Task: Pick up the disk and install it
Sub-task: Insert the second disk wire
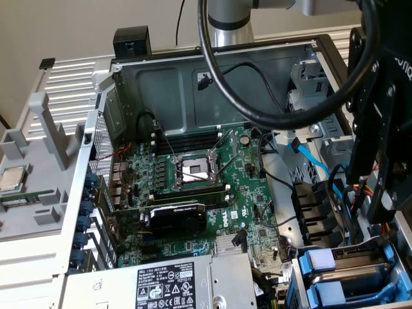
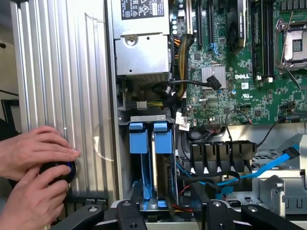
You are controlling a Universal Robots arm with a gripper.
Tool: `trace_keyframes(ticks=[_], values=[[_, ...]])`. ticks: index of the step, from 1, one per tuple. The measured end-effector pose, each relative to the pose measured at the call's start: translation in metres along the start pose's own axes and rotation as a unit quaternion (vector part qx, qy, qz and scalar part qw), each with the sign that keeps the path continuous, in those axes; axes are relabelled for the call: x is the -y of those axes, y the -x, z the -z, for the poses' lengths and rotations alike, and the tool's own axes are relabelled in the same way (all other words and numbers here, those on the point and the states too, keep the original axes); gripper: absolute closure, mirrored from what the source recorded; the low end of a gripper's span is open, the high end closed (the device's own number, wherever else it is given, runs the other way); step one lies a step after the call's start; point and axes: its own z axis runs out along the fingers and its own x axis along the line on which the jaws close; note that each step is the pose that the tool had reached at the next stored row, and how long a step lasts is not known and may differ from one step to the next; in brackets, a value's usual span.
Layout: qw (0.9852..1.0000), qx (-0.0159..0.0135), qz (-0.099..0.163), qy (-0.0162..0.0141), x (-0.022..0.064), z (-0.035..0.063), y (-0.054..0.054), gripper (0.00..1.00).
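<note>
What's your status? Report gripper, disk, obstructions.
Gripper open, empty, over drive bay. Two blue carriers in bay; can't tell which is the disk. Person's hands on ribbed panel, apart from bay.

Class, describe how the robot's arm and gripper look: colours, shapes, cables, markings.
The arm is a silver-grey tube. A thick black cable loops beside it. The gripper is black, with jointed bar fingers, silver bolts and partly visible white lettering.
</note>
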Motion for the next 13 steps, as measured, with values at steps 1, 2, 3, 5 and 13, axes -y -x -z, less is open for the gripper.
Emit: trace_keyframes(ticks=[1,2,3,5,13], values=[[1.0000,0.0000,0.000,0.0000,0.0000,0.0000,0.0000,0.48],[1.0000,-0.0001,0.000,0.0000,0.0000,0.0000,0.0000,0.48],[1.0000,-0.0001,0.000,0.0000,0.0005,0.0000,0.0000,0.48],[1.0000,-0.0002,0.000,0.0000,0.0027,-0.0002,0.0002,0.48],[1.0000,0.0009,0.004,0.0020,0.0065,-0.0013,-0.0064,0.48]])
